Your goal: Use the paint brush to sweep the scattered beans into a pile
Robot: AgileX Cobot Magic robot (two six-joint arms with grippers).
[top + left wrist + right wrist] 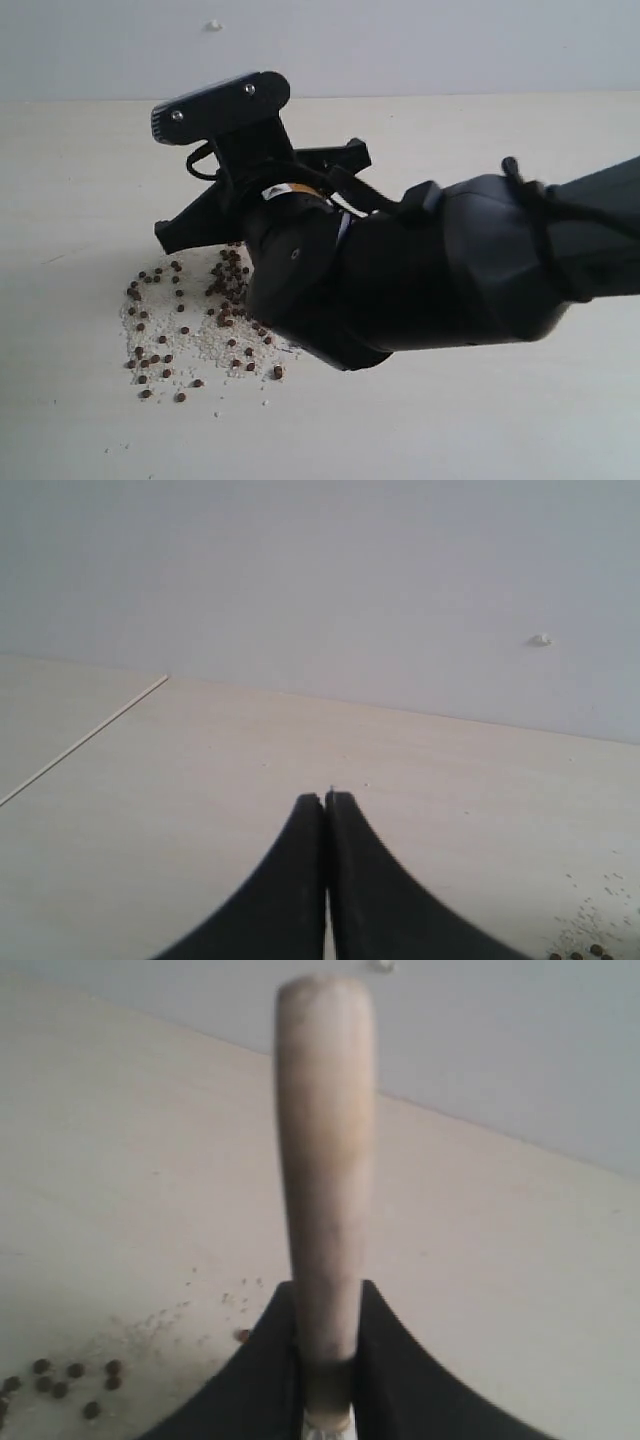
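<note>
The right gripper (327,1295) was clamped on the handle of the paint brush (322,1140), its arm raised over the beans (170,330). These lay scattered with whitish grit (205,348) on the table (480,430). The left gripper (326,800) was closed, holding nothing.

The right arm (470,270) is wearing bulky, rounded shells of matte black plastic. A flat black camera bar (220,106) is capping its wrist and showing two silvery screws (177,115). A thin black cable (203,160) is looping beneath that bar, and another is running along the forearm. A small label (283,190) is showing what may be a dark triangle, too blurred to read. The left gripper (326,802) is showing smooth black fingers (280,890), broad-based and tapering to narrow tips.
</note>
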